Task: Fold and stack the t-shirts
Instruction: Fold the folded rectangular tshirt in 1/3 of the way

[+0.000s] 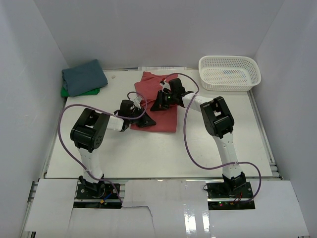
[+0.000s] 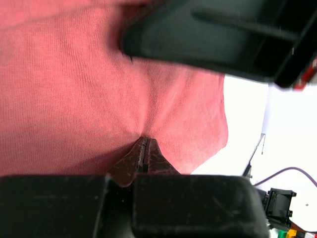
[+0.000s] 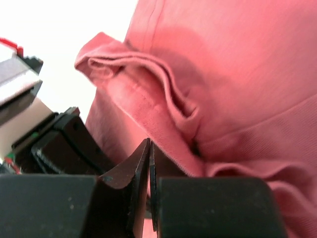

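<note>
Cloth of the red shirt (image 2: 74,99), which lies mid-table (image 1: 148,153), puckers into my left gripper (image 2: 144,148), fingers pinched tight on it. My right gripper (image 3: 149,154) is closed too, tips at a folded hem; I cannot tell whether it has caught any cloth. Its black body crowds just above the left fingers. A blue shirt (image 1: 84,77) sits on a green shirt (image 1: 67,92) far left, a basket (image 1: 228,85) far right.

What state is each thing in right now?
coral-red t-shirt: partly folded, flat on the table.
slate-blue t-shirt: folded, lying on the green t-shirt.
green t-shirt: mostly hidden, only an edge shows.
white basket: upright, apart from the shirts.
left gripper: shut, pinching the red cloth.
right gripper: shut, tips at a bunched fold.
</note>
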Robot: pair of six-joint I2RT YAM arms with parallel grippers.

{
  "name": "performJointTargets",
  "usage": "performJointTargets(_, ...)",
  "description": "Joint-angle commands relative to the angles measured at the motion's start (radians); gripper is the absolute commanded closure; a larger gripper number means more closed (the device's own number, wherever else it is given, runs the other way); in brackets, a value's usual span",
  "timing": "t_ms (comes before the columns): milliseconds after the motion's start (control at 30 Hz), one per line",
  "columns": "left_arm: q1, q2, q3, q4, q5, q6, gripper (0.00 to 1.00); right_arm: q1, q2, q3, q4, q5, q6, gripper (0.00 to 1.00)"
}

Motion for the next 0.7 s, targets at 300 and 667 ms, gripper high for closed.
performJointTargets(300,-0.071,-0.109,-0.202,-0.009,-0.011,-0.039,1.00,-0.004,0.042,0.127,-0.060,0.049,-0.058,0.92)
performJointTargets(667,-0.086,-0.224,-0.340,-0.002,-0.040,-0.055,1.00,-0.015,0.100,0.323,-0.123,0.020,-0.031,0.92)
